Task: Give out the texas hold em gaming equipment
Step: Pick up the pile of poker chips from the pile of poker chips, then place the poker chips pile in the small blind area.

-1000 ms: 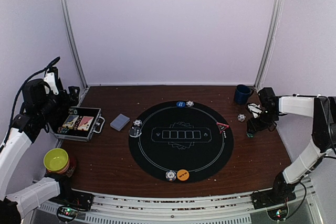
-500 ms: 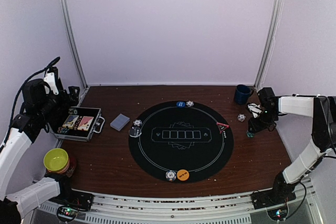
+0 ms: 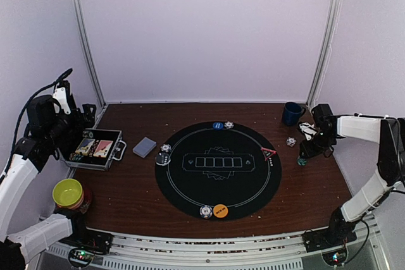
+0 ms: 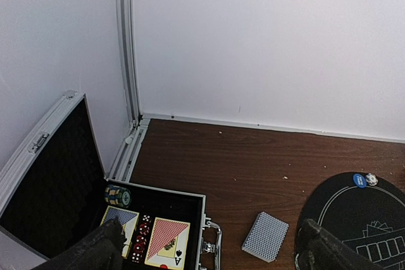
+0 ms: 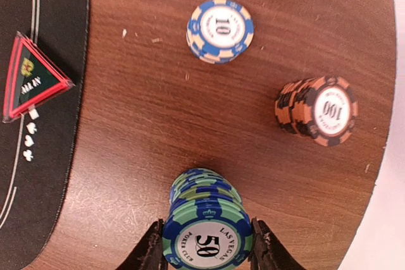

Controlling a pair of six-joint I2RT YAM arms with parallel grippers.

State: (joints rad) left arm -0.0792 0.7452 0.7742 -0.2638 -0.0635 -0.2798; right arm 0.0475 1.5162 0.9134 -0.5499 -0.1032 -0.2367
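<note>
The right claw has been narrowing over the last second and is now pressing on both sides of the green-and-blue chip stack, which is standing on the bare tabletop just off the edge of the black mat. That looks like a finished grasp, so carrying this stack to a player's spot seems next. The blue-and-white stack and the orange-and-black stack are waiting nearby, with the red triangle marker lying on the mat's edge. The left claw is hanging wide open and empty above the open case.
</note>
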